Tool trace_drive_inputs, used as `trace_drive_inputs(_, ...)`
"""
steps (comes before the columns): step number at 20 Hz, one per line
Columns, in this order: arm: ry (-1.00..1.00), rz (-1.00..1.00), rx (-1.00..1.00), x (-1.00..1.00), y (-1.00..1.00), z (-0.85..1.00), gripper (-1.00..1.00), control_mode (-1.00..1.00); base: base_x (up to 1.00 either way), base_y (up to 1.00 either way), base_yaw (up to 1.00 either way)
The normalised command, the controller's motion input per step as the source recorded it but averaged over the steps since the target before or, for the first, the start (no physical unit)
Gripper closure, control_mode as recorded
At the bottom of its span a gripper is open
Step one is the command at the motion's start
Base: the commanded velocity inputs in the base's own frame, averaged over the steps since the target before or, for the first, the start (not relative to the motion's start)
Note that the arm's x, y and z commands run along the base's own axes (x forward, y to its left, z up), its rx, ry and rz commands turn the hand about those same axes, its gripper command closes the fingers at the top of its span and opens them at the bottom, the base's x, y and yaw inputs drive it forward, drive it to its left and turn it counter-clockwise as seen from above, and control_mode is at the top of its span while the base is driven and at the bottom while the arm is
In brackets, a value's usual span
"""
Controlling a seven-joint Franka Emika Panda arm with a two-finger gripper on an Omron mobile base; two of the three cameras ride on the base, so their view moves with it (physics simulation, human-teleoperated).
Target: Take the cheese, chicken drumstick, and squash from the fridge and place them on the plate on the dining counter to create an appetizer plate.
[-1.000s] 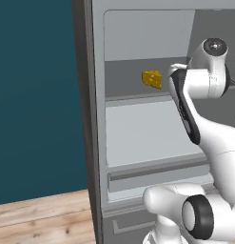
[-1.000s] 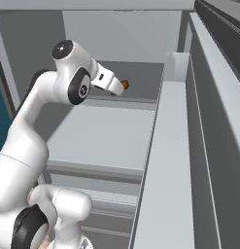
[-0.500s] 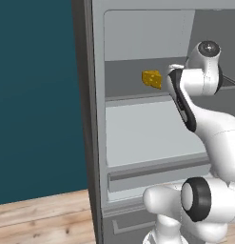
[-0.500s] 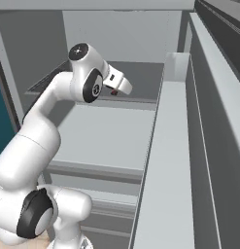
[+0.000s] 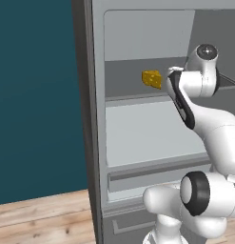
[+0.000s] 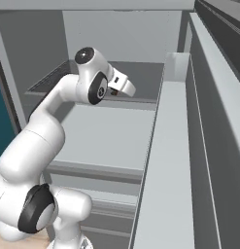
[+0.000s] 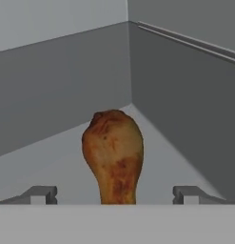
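The fridge (image 5: 96,143) stands open and my arm reaches into its upper shelf (image 6: 141,80). A reddish-brown chicken drumstick (image 7: 114,150) lies on that shelf near the back corner, its narrow end towards me. My gripper (image 7: 115,195) is open, and each of its fingertips (image 7: 40,194) stands well clear of the drumstick's narrow end, one to each side. The yellow cheese (image 5: 152,79) sits on the same shelf, just left of my wrist (image 5: 178,81). The squash, the plate and the dining counter are out of view.
The shelf's grey back and side walls (image 7: 185,95) close in behind the drumstick. A lower, pale shelf (image 5: 147,133) and a drawer front (image 5: 152,174) lie below. The open fridge door (image 6: 175,160) runs along the right.
My arm has pushed deeper into the upper shelf, carrying the hand closer to the drumstick. The cheese has not moved.
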Motion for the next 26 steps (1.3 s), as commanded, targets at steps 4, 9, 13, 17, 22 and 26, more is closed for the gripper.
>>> trace_drive_inputs(4, 0.0, 0.0, 0.0, 0.0, -0.05, -0.36, -1.0, -1.0, 0.0, 0.0, 0.0)
trace_drive_inputs(9, 0.0, 0.0, 0.0, 0.0, 0.0, -0.4, 1.0, -1.0, 0.0, 0.0, 0.0)
trace_drive_inputs(13, 0.0, 0.0, 0.0, 0.0, 0.0, -0.17, 1.0, -1.0, 0.0, 0.0, 0.0)
trace_drive_inputs(17, 0.0, 0.0, 0.0, 0.01, 0.0, -0.01, 1.0, -1.0, 0.0, 0.0, 0.0)
trace_drive_inputs(22, 0.0, 0.0, 0.0, 0.0, 0.0, 0.0, 1.0, -1.0, 0.0, 0.0, 0.0)
trace_drive_inputs(26, 0.05, 0.01, 0.0, -0.37, -0.06, 0.0, 1.0, -1.0, 0.0, 0.0, 0.0)
